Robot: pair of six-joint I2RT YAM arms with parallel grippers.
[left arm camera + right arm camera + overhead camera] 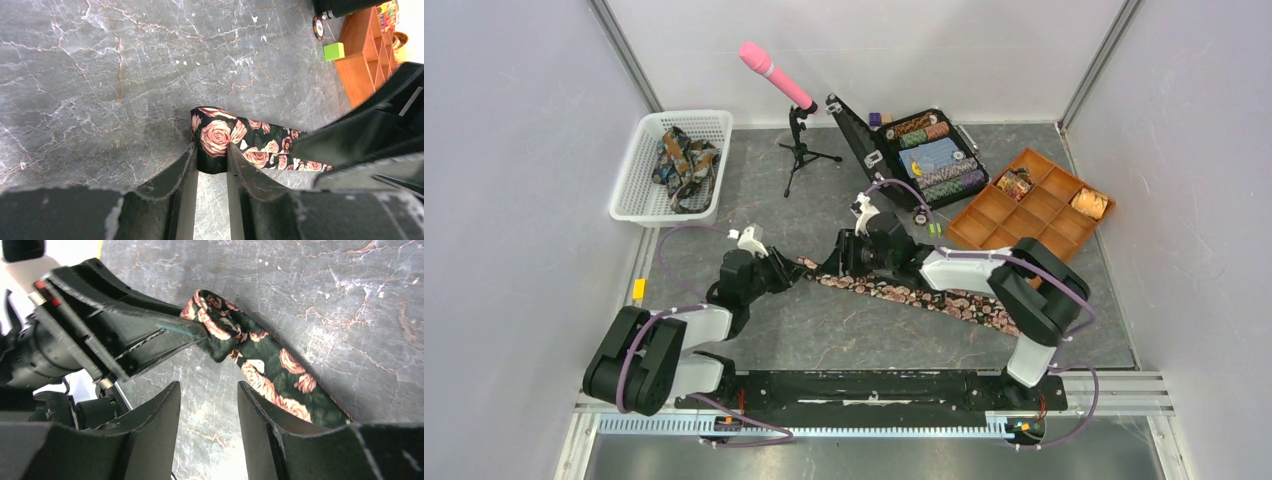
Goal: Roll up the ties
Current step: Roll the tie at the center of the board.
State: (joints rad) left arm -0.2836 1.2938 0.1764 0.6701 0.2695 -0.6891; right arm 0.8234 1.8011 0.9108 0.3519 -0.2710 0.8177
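A dark tie with pink roses (924,296) lies as a long strip on the grey table, running from the middle toward the right arm's base. My left gripper (211,150) is shut on the tie's folded left end (220,135). In the top view the left gripper (794,267) meets that end. My right gripper (207,387) is open and empty, hovering just beside the same end of the tie (265,365); in the top view it (836,258) sits close to the left gripper. More ties (682,160) lie bunched in a white basket (639,205).
An orange compartment tray (1044,225) at the right holds a red, yellow and green coiled tie (1014,183) and a tan-gold one (1089,203). An open black case of poker chips (929,155) stands behind it. A pink microphone (776,75) on a tripod stands at the back.
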